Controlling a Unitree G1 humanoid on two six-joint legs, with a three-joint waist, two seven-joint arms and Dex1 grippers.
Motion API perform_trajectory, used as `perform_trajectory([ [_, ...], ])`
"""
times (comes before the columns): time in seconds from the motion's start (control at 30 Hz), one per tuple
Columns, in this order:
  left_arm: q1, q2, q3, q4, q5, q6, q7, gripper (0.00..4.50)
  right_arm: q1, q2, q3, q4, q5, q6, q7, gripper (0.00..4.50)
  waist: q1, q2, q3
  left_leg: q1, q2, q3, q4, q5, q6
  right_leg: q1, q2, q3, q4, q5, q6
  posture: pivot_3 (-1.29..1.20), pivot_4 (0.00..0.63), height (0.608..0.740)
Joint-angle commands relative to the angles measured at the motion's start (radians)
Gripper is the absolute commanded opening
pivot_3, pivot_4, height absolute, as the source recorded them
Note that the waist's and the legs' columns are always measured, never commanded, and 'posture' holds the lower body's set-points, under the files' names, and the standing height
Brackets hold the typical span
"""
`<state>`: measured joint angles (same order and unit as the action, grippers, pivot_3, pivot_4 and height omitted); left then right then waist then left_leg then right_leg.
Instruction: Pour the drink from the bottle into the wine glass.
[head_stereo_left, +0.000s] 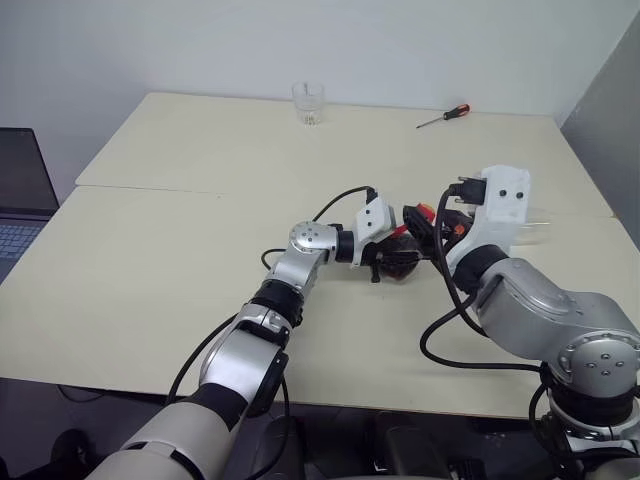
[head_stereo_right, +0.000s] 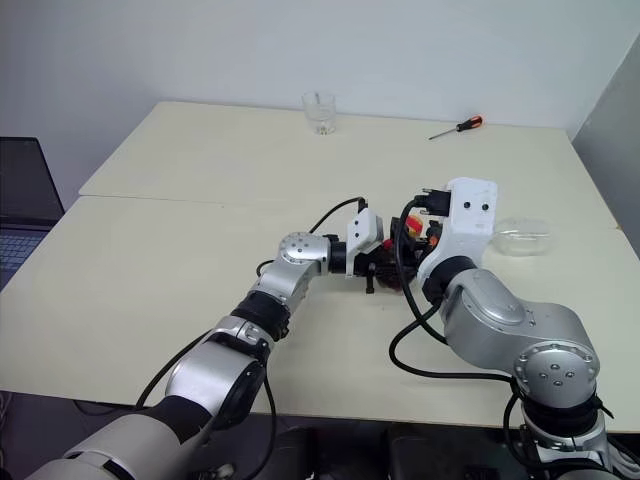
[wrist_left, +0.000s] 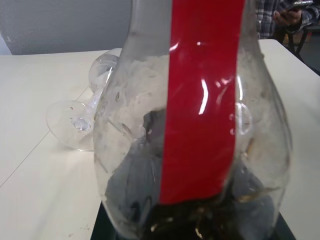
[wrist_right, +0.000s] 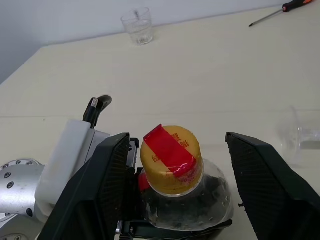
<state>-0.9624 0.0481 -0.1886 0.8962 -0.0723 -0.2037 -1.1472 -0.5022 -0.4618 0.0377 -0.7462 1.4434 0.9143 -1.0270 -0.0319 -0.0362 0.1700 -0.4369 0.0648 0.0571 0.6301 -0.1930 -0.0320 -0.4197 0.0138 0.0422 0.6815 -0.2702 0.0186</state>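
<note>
A cream table (head_stereo_left: 150, 270), made of two tops pushed together, is seen against a pale wall; a laptop (head_stereo_left: 20, 190) stands off its left edge.

Nearest the robot, above the table's middle, the bottle (wrist_right: 182, 192) is held upright by the left gripper (head_stereo_right: 385, 268), whose fingers are pressed against its rounded body. In the left wrist view a red label strip (wrist_left: 202, 100) is seen running down the clear plastic, with the drink (wrist_left: 200, 220), dark and almost black, lying low in the bottom. The yellow-and-red cap (wrist_right: 171, 157) is seen on the neck.

The right gripper (wrist_right: 172, 180) is positioned over the bottle from the right, its two black fingers (wrist_right: 265, 185) spread to either side of the cap with a clear gap on each side; no contact with the cap is visible.

Just beyond the bottle to the right, the wine glass (head_stereo_right: 523, 237) is found lying on its side on the table, well apart from both grippers; its foot (wrist_left: 70, 125) and stem are seen in the left wrist view.

At the far edge, a short clear tumbler (head_stereo_left: 309, 103) stands upright, and a screwdriver (head_stereo_left: 444, 116) with a red-and-black handle lies to its right.
</note>
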Motion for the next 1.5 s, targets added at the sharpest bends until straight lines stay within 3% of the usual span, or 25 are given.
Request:
perform_trajectory([
  [0.03, -0.019, -0.005, 0.012, -0.049, -0.013, -0.014, 0.004, 1.01, -0.02, -0.018, -0.002, -0.015, 0.009, -0.02, 0.011, 2.33, 0.0, 0.0, 0.0, 0.0, 0.0, 0.0, 0.0, 0.0, 0.0, 0.0, 0.0, 0.0, 0.0, 0.0, 0.0, 0.0, 0.15, 0.74],
  [0.13, -0.019, -0.006, 0.013, -0.049, -0.014, -0.013, 0.006, 1.01, -0.021, -0.033, 0.0, -0.003, 0.004, -0.016, 0.025, 1.28, 0.0, 0.0, 0.0, 0.0, 0.0, 0.0, 0.0, 0.0, 0.0, 0.0, 0.0, 0.0, 0.0, 0.0, 0.0, 0.0, 0.15, 0.74],
  [0.3, -0.019, -0.011, 0.013, -0.057, -0.017, -0.009, 0.013, 0.99, -0.037, -0.069, -0.012, 0.059, -0.06, -0.007, 0.126, 1.23, 0.0, 0.0, 0.0, 0.0, 0.0, 0.0, 0.0, 0.0, 0.0, 0.0, 0.0, 0.0, 0.0, 0.0, 0.0, 0.0, 0.15, 0.74],
  [0.37, -0.021, -0.014, 0.014, -0.061, -0.02, -0.004, 0.015, 0.99, -0.057, -0.106, -0.016, 0.089, -0.11, -0.001, 0.229, 1.23, 0.001, 0.0, 0.0, 0.0, 0.0, 0.0, 0.0, 0.0, 0.0, 0.0, 0.0, 0.0, 0.0, 0.0, 0.0, 0.0, 0.15, 0.74],
  [0.53, -0.021, -0.026, 0.012, -0.071, -0.021, 0.002, 0.003, 0.98, -0.162, -0.287, -0.009, 0.284, -0.339, -0.096, 0.822, 1.23, 0.001, 0.0, 0.0, 0.0, 0.0, 0.001, 0.0, 0.0, 0.0, 0.0, 0.0, -0.001, -0.001, 0.0, 0.0, 0.0, 0.15, 0.74],
  [0.67, -0.035, -0.028, 0.019, -0.06, -0.021, 0.003, 0.004, 0.95, -0.242, -0.418, 0.151, 0.481, -0.559, -0.219, 1.42, 1.23, 0.001, 0.0, 0.0, 0.001, 0.0, 0.001, 0.0, 0.0, 0.0, 0.0, 0.0, -0.002, -0.001, 0.0, 0.0, 0.0, 0.15, 0.74],
  [0.73, -0.028, -0.025, 0.015, -0.067, -0.015, -0.003, 0.001, 0.93, -0.286, -0.443, 0.243, 0.578, -0.682, -0.302, 1.653, 1.23, 0.0, 0.0, 0.0, 0.001, 0.0, 0.001, 0.0, 0.0, 0.0, 0.0, 0.001, -0.002, -0.001, 0.0, 0.0, 0.0, 0.15, 0.74],
  [0.87, -0.008, -0.016, 0.019, -0.103, -0.015, 0.015, 0.007, 0.92, -0.423, -0.381, 0.316, 0.821, -0.843, -0.421, 1.953, 1.23, -0.003, 0.0, 0.0, 0.002, 0.0, 0.002, 0.0, 0.0, 0.0, -0.001, 0.002, -0.001, 0.0, 0.0, 0.0, 0.0, 0.15, 0.74],
  [1.03, 0.034, -0.002, 0.016, -0.17, -0.02, 0.051, 0.011, 0.92, -0.517, -0.294, 0.329, 1.028, -1.004, -0.544, 2.102, 1.23, 0.001, 0.0, 0.0, 0.002, 0.001, 0.002, 0.0, 0.0, 0.0, -0.001, 0.002, -0.001, 0.0, 0.002, -0.003, 0.0, 0.15, 0.74],
  [1.27, 0.065, 0.012, 0.006, -0.225, -0.02, 0.09, 0.0, 0.92, -0.453, -0.3, 0.217, 0.949, -0.988, -0.482, 2.164, 1.23, 0.019, 0.001, 0.001, 0.0, 0.0, 0.003, 0.001, 0.0, 0.0, -0.001, -0.001, -0.002, -0.001, 0.003, -0.005, 0.0, 0.15, 0.74],
  [1.5, 0.043, -0.007, -0.01, -0.187, -0.021, 0.08, -0.025, 0.92, -0.378, -0.353, 0.061, 0.807, -0.93, -0.343, 2.145, 3.71, 0.027, 0.001, 0.001, 0.0, 0.0, 0.003, 0.001, 0.0, 0.0, -0.001, -0.001, -0.002, 0.001, 0.003, -0.005, 0.0, 0.15, 0.74],
])
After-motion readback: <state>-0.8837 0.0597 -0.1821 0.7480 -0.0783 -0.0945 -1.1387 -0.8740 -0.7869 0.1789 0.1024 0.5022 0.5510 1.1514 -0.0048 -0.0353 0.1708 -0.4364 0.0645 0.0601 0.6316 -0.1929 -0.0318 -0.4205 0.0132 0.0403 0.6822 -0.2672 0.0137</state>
